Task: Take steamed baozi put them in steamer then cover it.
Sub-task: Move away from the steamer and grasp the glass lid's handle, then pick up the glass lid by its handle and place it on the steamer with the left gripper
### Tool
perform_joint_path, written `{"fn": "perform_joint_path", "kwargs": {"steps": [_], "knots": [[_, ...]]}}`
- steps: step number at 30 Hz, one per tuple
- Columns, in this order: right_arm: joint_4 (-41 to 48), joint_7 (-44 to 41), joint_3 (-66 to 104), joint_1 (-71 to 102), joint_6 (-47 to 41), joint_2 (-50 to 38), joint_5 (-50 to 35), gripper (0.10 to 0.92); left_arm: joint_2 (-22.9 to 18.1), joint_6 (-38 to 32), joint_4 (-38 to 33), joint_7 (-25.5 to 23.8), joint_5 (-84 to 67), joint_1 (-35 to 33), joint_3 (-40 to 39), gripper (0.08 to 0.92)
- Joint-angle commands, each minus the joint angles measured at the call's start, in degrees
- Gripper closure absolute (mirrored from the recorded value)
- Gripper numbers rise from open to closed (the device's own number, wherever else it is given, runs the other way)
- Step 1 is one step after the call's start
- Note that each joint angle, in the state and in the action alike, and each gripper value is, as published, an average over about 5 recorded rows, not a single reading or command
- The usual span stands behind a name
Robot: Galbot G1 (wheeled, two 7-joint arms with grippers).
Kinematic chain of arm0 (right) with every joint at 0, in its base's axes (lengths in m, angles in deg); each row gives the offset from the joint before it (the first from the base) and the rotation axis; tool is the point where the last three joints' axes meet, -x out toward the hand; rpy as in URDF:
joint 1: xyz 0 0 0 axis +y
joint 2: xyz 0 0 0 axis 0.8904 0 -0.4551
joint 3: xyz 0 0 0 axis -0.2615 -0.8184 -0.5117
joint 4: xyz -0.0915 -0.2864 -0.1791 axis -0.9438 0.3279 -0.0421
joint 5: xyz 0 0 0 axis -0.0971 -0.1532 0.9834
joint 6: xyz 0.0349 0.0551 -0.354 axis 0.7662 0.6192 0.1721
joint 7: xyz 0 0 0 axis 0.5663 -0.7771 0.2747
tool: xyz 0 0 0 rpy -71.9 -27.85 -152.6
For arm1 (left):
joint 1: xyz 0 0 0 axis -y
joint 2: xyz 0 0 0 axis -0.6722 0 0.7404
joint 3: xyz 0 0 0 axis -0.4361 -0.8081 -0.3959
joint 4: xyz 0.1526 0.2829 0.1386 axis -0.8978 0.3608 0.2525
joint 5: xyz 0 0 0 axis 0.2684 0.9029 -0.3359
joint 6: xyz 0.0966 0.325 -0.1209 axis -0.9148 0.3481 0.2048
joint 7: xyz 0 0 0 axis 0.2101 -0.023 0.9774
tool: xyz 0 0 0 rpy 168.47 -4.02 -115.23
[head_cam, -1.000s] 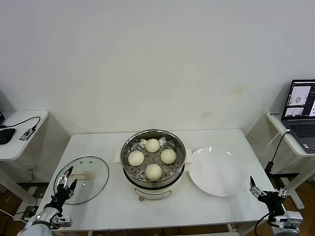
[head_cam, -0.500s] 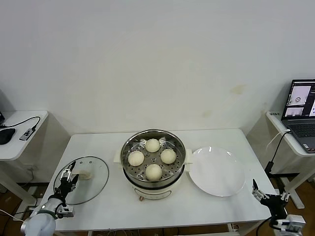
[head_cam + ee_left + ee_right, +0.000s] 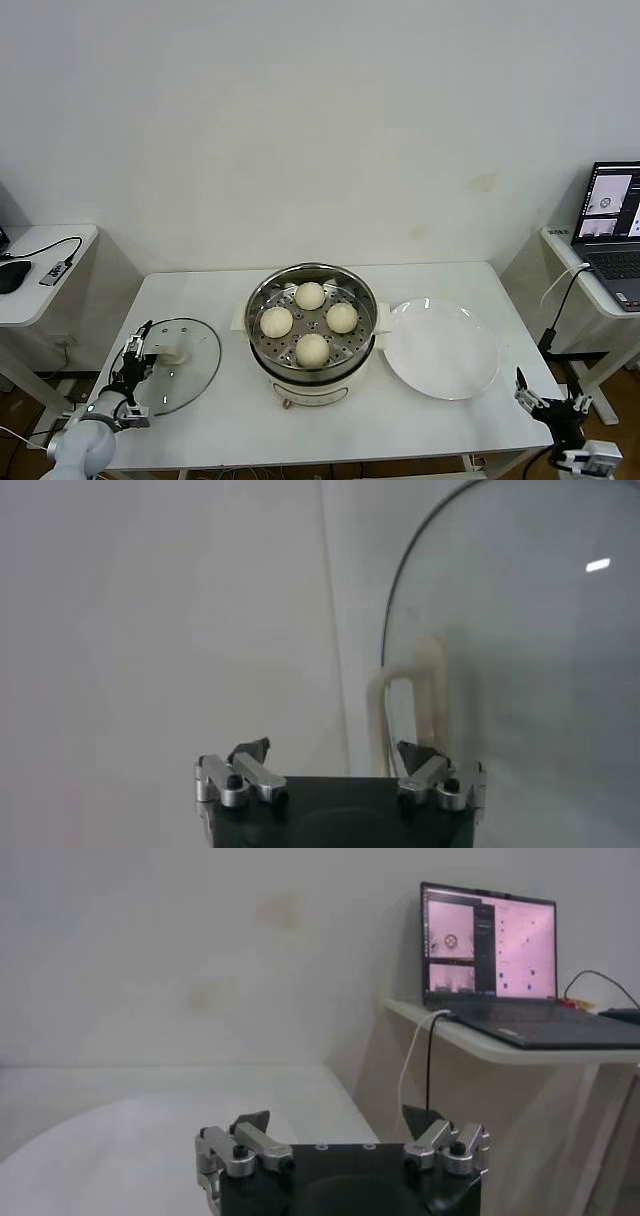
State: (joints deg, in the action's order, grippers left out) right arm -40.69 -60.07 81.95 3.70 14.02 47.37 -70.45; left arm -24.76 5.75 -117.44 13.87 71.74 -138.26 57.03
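Four off-white baozi [image 3: 311, 322] sit on the perforated tray inside the steel steamer [image 3: 263, 350] at the table's middle. The clear glass cover [image 3: 185, 370] lies flat on the table at the left, its cream bar handle [image 3: 172, 354] up. My left gripper [image 3: 138, 352] is open just above the cover's left part, beside the handle; in the left wrist view the cover [image 3: 520, 630] and its handle [image 3: 408, 695] lie right before the open left gripper [image 3: 333, 752]. My right gripper [image 3: 550, 396] is open and empty off the table's front right corner.
A flat white plate [image 3: 440, 347] lies right of the steamer; it also shows in the right wrist view [image 3: 120, 1148]. A side table with a laptop [image 3: 612, 230] stands at the right, another side table with cables [image 3: 40, 260] at the left.
My left gripper has moved forward over the cover toward its handle. My right gripper has barely moved.
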Motion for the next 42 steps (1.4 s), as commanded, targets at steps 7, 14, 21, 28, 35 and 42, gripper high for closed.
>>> {"fn": "perform_joint_path", "kwargs": {"steps": [7, 14, 21, 28, 35, 42], "knots": [[0.59, -0.08, 0.05, 0.12, 0.47, 0.08, 0.85, 0.203, -0.57, -2.13, 4.24, 0.0, 0.2, 2.85, -0.62, 0.329], [0.76, -0.19, -0.09, 0.26, 0.62, 0.34, 1.33, 0.203, -0.87, -2.64, 5.12, -0.14, -0.15, 3.64, -1.08, 0.525], [0.95, -0.31, -0.34, 0.32, 0.7, 0.55, 1.9, 0.203, -0.99, -2.7, 5.75, 0.56, -1.26, 3.36, -1.02, 0.695], [0.68, -0.53, -0.79, 0.31, 0.63, 0.48, 2.42, 0.203, -0.96, -1.2, -0.83, 2.65, -2.62, -0.26, 0.72, 0.849], [0.04, -0.7, -2.16, 0.69, 0.7, 0.08, 2.93, 0.203, -0.96, 5.95, -16.31, 2.41, -5.34, -8.24, 3.7, 0.851], [-1.87, -0.84, -3.77, 1.57, 0.66, -0.91, 3.3, 0.203, 0.08, 16.84, -33.5, -0.14, -10.73, -17.55, 6.84, 0.851]]}}
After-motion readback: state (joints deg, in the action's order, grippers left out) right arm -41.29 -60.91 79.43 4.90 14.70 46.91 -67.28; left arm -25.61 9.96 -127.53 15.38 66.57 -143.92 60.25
